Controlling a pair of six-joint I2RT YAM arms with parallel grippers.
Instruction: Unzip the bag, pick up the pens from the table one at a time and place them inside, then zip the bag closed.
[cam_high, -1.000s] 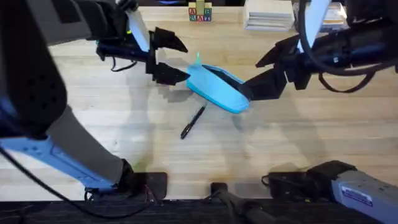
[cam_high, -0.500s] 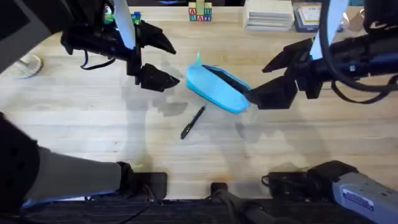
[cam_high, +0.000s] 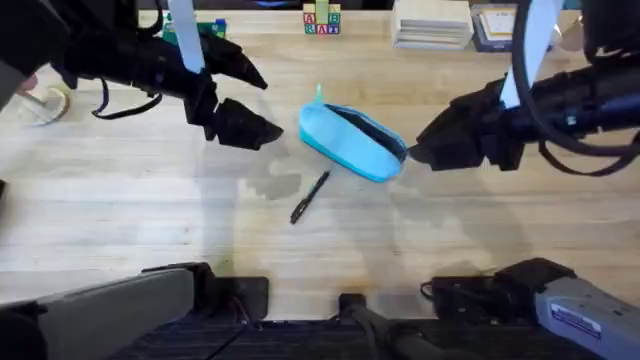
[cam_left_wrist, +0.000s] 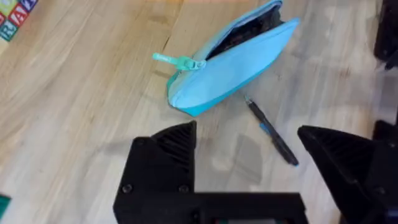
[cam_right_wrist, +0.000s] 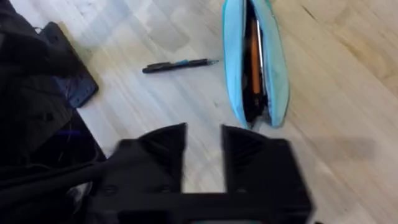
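Two hands hang over the bench (cam_high: 120, 200), one on each side of the pencil pouch. The left hand (cam_high: 243, 102) stands with its black fingers spread wide and holds nothing; it is off to the pouch's left, apart from it. The right hand (cam_high: 428, 148) has its fingers drawn to a narrow gap, also empty, its tips just beside the pouch's right end; whether they touch it cannot be told.

Between them lies the light-blue pencil pouch (cam_high: 348, 145), slanting across the pale planks, its zipper open along most of its length with the pull tab (cam_left_wrist: 177, 60) at the end nearer the left hand. The right wrist view looks down into the opening, where an orange pen (cam_right_wrist: 254, 59) and other slim items lie in the dark interior.

One black pen (cam_high: 311, 197) rests on the bench just in front of the pouch, toward the arms' bases, close to it but not touching. Lettered toy blocks (cam_high: 322, 22) sit at the far edge.
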